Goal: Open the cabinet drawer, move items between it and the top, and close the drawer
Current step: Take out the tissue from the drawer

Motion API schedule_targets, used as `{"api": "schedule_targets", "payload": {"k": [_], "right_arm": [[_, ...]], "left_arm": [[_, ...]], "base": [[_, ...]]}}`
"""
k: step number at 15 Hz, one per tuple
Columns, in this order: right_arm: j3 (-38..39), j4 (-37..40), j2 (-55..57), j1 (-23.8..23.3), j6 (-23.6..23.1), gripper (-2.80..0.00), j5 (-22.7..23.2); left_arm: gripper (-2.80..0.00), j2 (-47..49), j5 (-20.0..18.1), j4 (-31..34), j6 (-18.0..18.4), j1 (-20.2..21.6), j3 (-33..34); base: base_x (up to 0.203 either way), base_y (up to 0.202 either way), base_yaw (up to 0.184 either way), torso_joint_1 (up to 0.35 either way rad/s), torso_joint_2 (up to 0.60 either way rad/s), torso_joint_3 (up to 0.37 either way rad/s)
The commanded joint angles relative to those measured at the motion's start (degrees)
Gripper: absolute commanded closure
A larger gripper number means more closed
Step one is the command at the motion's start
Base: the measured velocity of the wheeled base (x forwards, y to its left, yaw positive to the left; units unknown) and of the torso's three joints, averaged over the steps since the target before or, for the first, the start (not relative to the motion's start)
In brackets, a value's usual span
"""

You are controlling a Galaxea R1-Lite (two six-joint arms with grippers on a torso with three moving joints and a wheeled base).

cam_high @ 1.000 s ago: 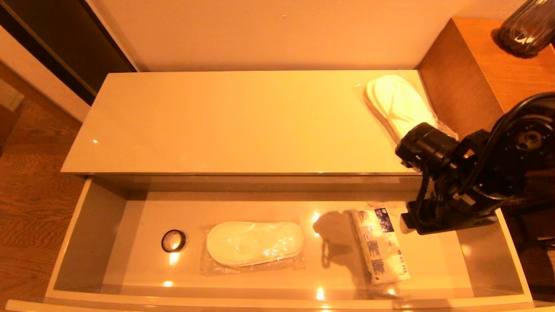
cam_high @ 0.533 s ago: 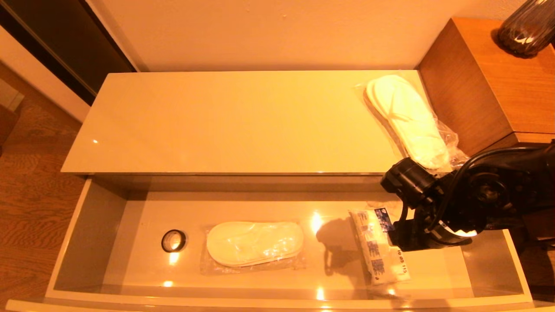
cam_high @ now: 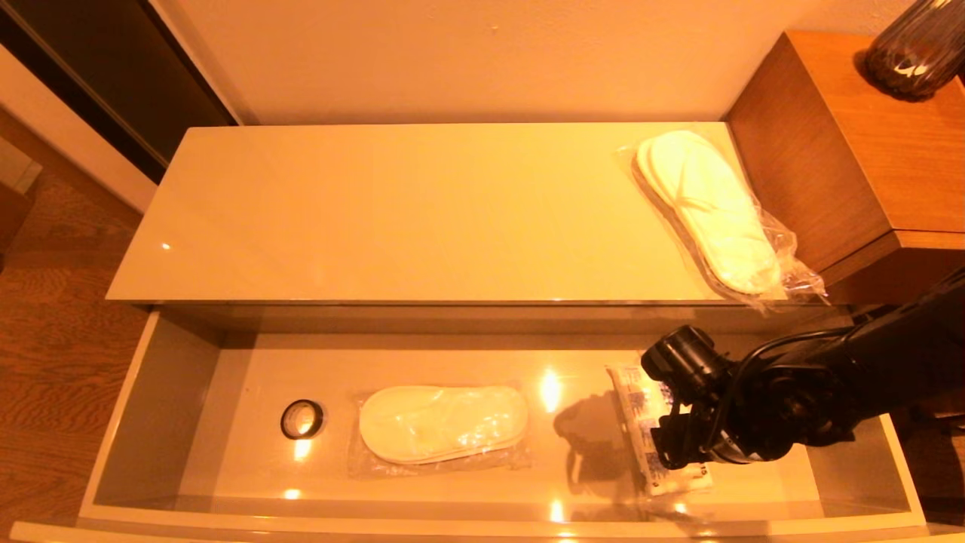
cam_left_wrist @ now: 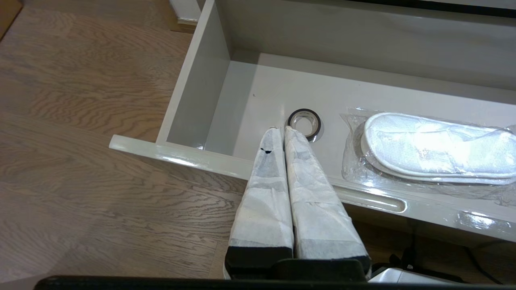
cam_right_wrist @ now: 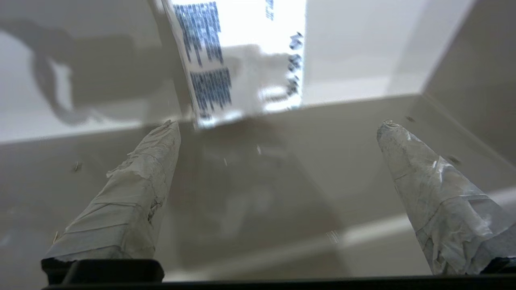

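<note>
The cabinet drawer (cam_high: 154, 392) stands pulled out below the top (cam_high: 415, 211). Inside it lie a black tape ring (cam_high: 302, 418) at the left, bagged white slippers (cam_high: 442, 422) in the middle and a white packet with blue print (cam_high: 639, 411) at the right. A second bag of slippers (cam_high: 709, 211) rests on the right end of the top. My right gripper (cam_high: 671, 446) is low inside the drawer, over the packet's near half. In the right wrist view this gripper (cam_right_wrist: 279, 125) is open and empty, with the packet (cam_right_wrist: 246, 52) just beyond its tips. My left gripper (cam_left_wrist: 280, 129) is shut and empty, outside the drawer's front, pointing at the tape ring (cam_left_wrist: 304, 123).
A taller brown wooden cabinet (cam_high: 829, 136) with a dark vase (cam_high: 916, 49) adjoins the top on the right. The wall runs behind the top. Wooden floor (cam_high: 45, 339) lies to the left. The drawer's right wall (cam_high: 893, 445) is close beside my right arm.
My right arm has come down from above the top's front right corner into the drawer, over the packet. The slippers on the top now show in full. Nothing else has moved.
</note>
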Motion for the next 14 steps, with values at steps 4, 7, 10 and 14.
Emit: {"api": "schedule_targets", "payload": {"k": [4, 7, 10, 14], "right_arm": [[1.46, -13.83, 9.58, -2.19, -4.05, -2.80, -0.12], [0.45, -21.93, 14.53, -6.07, -9.30, -2.80, -0.05], [0.06, -29.69, 18.42, -9.34, -14.74, -2.80, 0.39], [-0.46, -31.00, 20.04, -9.57, -15.29, -2.80, 0.73]], "left_arm": [[0.00, -2.22, 0.03, -0.02, -0.03, 0.02, 0.09], [0.00, -2.22, 0.03, -0.02, -0.03, 0.02, 0.09], [0.00, -2.22, 0.03, -0.02, -0.03, 0.02, 0.09], [0.00, -2.22, 0.03, -0.02, -0.03, 0.02, 0.09]], "base": [[0.000, 0.000, 0.000, 0.000, 0.00, 0.000], [0.000, 0.000, 0.000, 0.000, 0.00, 0.000], [0.000, 0.000, 0.000, 0.000, 0.00, 0.000], [0.000, 0.000, 0.000, 0.000, 0.00, 0.000]]}}
